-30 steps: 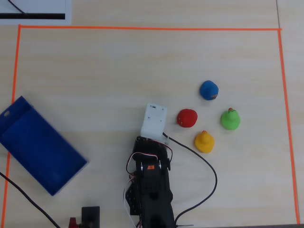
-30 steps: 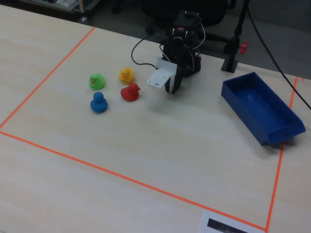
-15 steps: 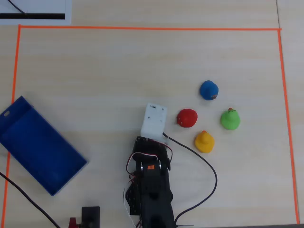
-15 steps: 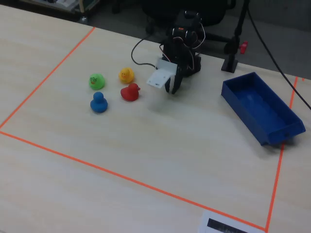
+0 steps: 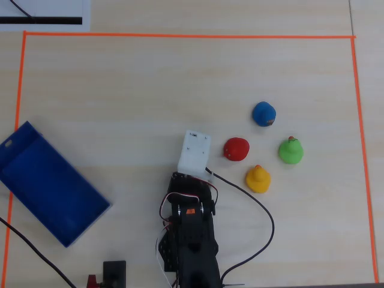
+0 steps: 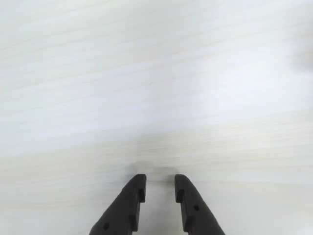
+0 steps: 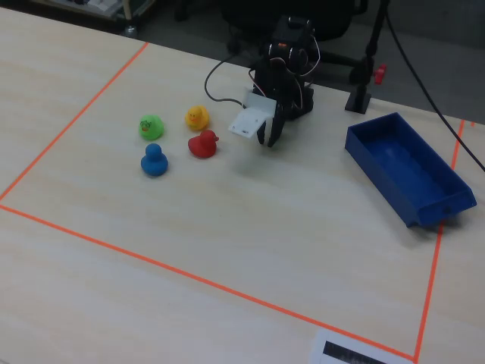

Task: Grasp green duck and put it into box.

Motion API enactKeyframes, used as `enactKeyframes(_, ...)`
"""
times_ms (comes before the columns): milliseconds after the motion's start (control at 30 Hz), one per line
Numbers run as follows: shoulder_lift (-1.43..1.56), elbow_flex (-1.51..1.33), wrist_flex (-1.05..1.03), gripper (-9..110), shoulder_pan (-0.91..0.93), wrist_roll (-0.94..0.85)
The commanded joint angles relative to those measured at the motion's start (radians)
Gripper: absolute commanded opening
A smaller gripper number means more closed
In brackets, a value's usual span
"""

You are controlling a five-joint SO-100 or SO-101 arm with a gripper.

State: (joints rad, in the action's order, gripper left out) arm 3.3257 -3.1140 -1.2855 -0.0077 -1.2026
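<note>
Right of the red duck (image 5: 236, 149) in the overhead view, the green duck (image 5: 290, 150) sits untouched, since the gripper (image 6: 160, 188) hangs empty, fingers slightly parted.

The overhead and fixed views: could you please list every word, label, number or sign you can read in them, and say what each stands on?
No text can be read in any view.
White sheet at the table edge: a black bar, no legible characters.
White camera housing on the arm: small dark marks, too small to read.
Blue box: a pale mark near its corner, too blurred to read.
</note>
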Motion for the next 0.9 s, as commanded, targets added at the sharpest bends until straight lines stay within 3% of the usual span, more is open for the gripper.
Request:
enactKeyframes(0, -0.014, 0.003, -0.017, 5, 0.006, 0.011)
enactKeyframes(867, -0.014, 0.003, -0.017, 5, 0.015, 0.008)
